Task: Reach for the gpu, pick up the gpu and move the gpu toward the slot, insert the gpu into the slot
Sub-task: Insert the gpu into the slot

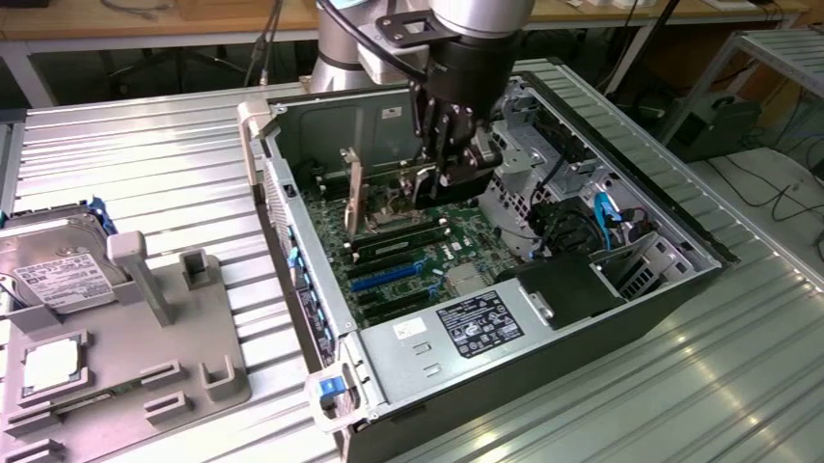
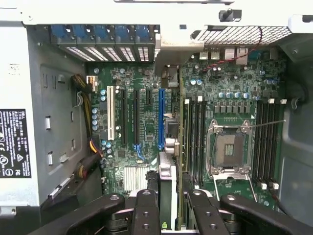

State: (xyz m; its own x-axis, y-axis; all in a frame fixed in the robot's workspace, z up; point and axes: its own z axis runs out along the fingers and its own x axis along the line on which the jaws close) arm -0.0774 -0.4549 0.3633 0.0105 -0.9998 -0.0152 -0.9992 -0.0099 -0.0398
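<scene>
Inside the open computer case (image 1: 644,280), the gpu (image 2: 168,196) hangs edge-down, pinched between the tool (image 2: 169,208) fingers, above the motherboard (image 2: 230,83) and just beside the blue slot (image 2: 161,118), not yet seated. Risk, as I judge it: card edge sits a little off the slot line, toward the memory sockets (image 2: 194,142); pressing down so could jam on capacitors or bend the bracket. The processor socket (image 2: 228,149) with its raised lever lies near. Power supply (image 1: 483,323) and cables (image 2: 90,142) crowd the near side. A hard drive (image 1: 52,260) rests on the surface (image 1: 154,164) outside.
</scene>
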